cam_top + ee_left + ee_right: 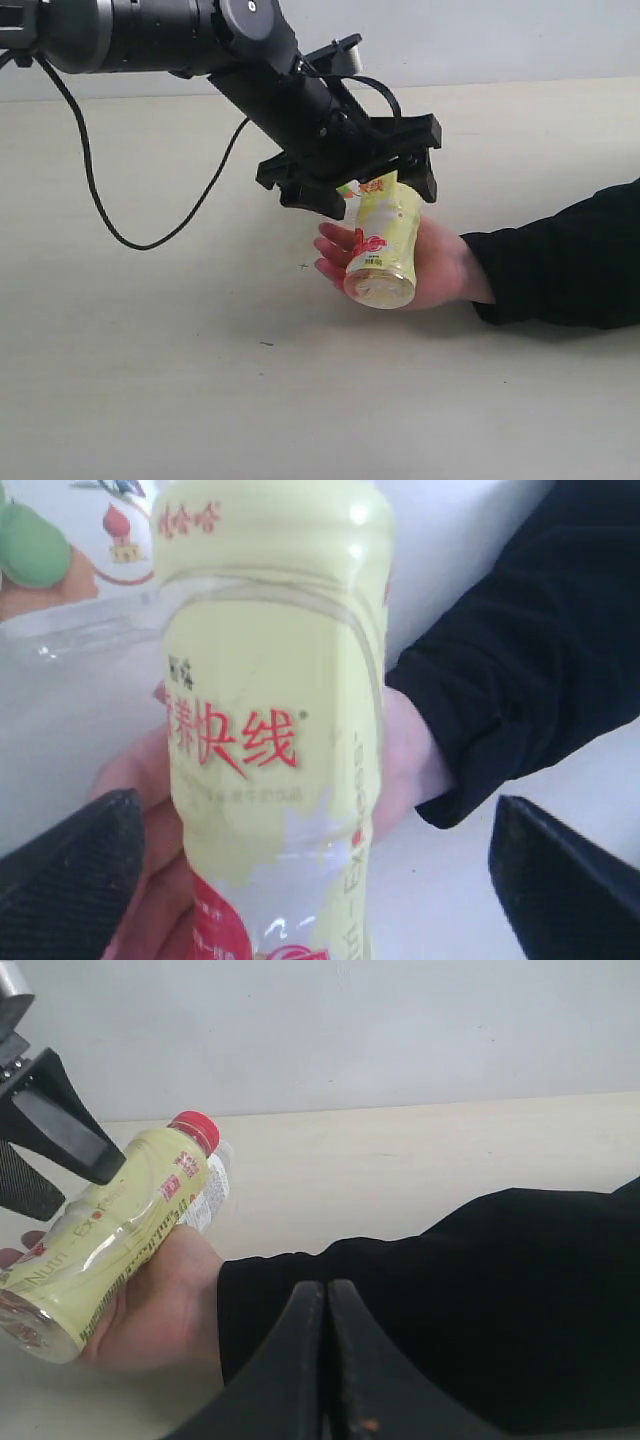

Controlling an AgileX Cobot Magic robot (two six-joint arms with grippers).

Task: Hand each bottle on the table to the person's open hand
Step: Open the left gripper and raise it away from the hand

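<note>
The yellow bottle with a red cap lies tilted in the person's open hand, which is held above the table. My left gripper hovers over its cap end, open. Its two fingers stand wide on either side of the bottle without pressing it. A clear bottle with a cartoon-print label shows just behind the yellow one, partly hidden. My right gripper is shut on nothing, above the black sleeve. No other bottles are in view.
The person's forearm in the black sleeve reaches over the right side of the table. A black cable hangs from the left arm in a loop. A pale wall runs behind the table's far edge.
</note>
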